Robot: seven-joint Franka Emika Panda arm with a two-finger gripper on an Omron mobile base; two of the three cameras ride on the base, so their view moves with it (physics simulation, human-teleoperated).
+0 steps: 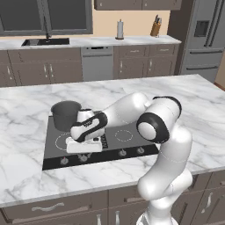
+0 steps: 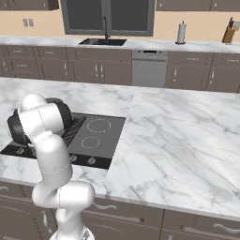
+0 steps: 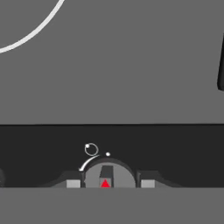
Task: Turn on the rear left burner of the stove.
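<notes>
**Gripper set down over a front knob, fingers on either side**

Because the stove's point(image 1: 127, 147) four knobs run along its near black strip, the arm reaches low over that strip, toward its left half. Furthest left, the grey saucepan point(image 1: 66, 115) stands on the rear left burner, hiding the zone beneath it, so the burner's place is the back left corner of the glass. Just in front of the pan lies the large solid ring point(image 1: 63, 141). Next comes the gripper point(image 3: 105, 183): in the hand view its two fingertips point(image 3: 73, 183) flank one round knob point(image 3: 108, 175) with a red marker, set narrow around it, though I cannot tell whether they press it. To its right are the black vent grille point(image 3: 221, 65), then the dashed ring point(image 1: 124, 135), then bare marble counter point(image 2: 187, 140). Room is tight beside neighbouring knobs, open above.
</notes>
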